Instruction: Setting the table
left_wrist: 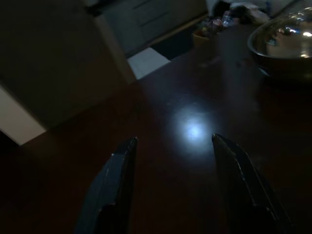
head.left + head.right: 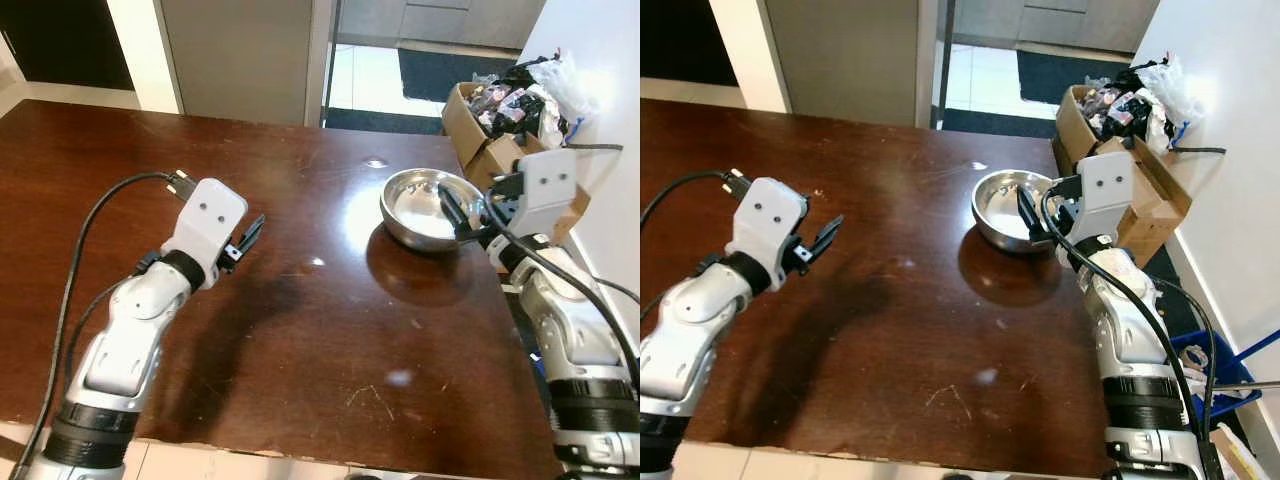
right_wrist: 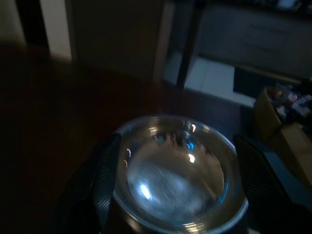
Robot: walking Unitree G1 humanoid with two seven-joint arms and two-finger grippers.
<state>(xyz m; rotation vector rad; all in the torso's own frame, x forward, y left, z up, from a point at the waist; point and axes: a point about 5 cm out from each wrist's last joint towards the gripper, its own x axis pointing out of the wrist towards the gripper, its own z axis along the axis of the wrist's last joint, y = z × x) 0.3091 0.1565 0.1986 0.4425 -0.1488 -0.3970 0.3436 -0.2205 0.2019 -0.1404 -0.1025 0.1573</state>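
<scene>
The steel bowl (image 2: 428, 208) sits near the right edge of the dark wooden table (image 2: 300, 330); it looks light and rigid, with a slick polished wall, so the thin rim is the likeliest place to take it. The right hand (image 3: 175, 180) is spread wide at the edge of the bowl, not yet clenched. The left hand (image 1: 173, 185) hovers released over bare table, well apart from the bowl.
</scene>
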